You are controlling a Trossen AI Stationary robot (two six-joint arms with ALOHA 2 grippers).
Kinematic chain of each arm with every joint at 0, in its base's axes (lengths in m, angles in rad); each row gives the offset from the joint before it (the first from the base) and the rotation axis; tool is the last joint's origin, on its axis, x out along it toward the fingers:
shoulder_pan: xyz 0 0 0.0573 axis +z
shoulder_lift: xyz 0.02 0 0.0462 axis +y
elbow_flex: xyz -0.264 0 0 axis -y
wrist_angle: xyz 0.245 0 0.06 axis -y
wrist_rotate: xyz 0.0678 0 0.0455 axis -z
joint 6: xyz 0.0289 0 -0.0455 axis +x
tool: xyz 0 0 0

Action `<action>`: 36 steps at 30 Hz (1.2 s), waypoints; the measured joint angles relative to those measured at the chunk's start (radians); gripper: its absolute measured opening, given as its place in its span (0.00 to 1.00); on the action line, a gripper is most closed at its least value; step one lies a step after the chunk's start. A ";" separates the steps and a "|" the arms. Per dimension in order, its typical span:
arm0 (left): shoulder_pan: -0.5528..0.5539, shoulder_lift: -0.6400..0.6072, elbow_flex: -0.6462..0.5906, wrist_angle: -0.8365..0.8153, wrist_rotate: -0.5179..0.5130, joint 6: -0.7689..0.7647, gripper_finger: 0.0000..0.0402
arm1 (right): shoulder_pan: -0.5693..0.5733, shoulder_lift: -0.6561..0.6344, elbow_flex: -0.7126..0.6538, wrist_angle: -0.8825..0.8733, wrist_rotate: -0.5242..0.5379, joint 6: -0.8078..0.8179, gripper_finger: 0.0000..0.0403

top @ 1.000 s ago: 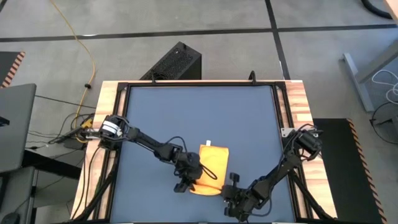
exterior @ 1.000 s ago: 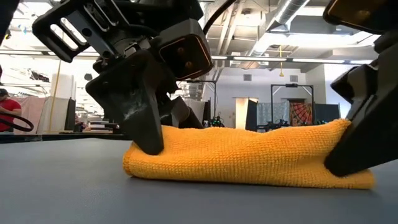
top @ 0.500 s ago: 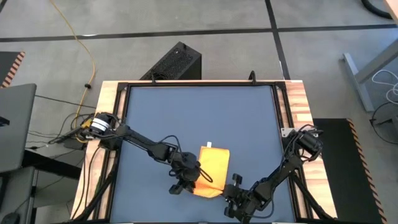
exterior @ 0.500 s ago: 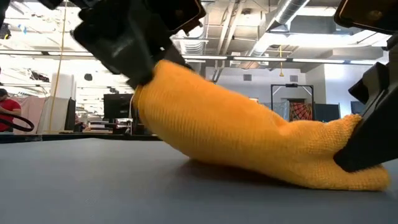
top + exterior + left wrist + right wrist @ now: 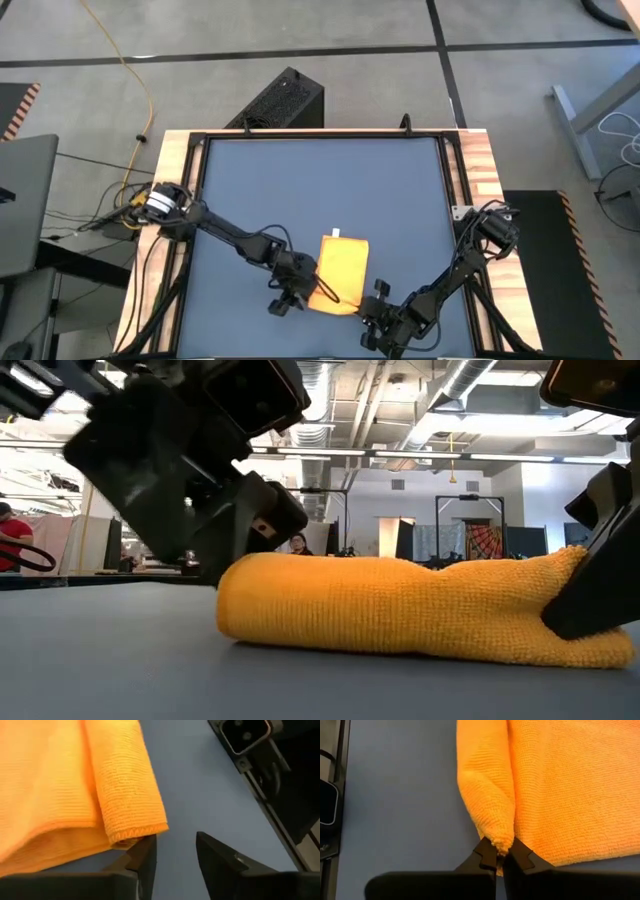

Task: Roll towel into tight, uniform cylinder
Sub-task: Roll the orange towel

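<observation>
Both arms are dark, basically black, w/ chunky jointed links and thin black cables running along them. Left arm (image 5: 225,232) has a silver/white band near its base; right arm (image 5: 455,270) is all black. Pincer fingers (image 5: 217,857) are matte black wedges w/ angular tips.

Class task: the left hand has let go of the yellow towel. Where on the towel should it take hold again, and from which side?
Probably the rolled corner of the towel nearest the left hand, approached from the mat side, low and level. That fold is thick and slightly raised, so open fingers could straddle it. The right hand pinches the opposite corner.
</observation>
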 joint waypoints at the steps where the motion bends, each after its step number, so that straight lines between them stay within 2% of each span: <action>1: 0.007 -0.002 0.000 -0.003 -0.001 0.000 0.33 | 0.000 0.000 0.000 0.000 0.000 0.003 0.07; 7: 0.041 -0.004 0.000 -0.068 -0.016 -0.010 0.35 | 0.002 0.000 0.000 0.000 0.001 0.054 0.07; 13: 0.031 -0.084 0.000 -0.176 -0.144 0.040 0.32 | 0.002 0.000 0.000 0.003 0.002 0.097 0.07; 18: -0.035 -0.141 0.000 -0.050 -0.229 0.152 0.29 | 0.002 0.001 0.000 0.013 0.000 0.085 0.07; 23: -0.077 -0.079 0.002 0.131 -0.235 0.214 0.27 | 0.006 0.001 0.000 0.055 -0.004 -0.004 0.07; 29: -0.076 0.011 0.001 0.221 -0.237 0.182 0.27 | 0.005 0.001 0.000 0.049 -0.008 0.110 0.07; 36: -0.077 0.021 0.001 0.184 -0.301 0.157 0.27 | 0.006 0.001 0.000 0.013 -0.010 0.239 0.07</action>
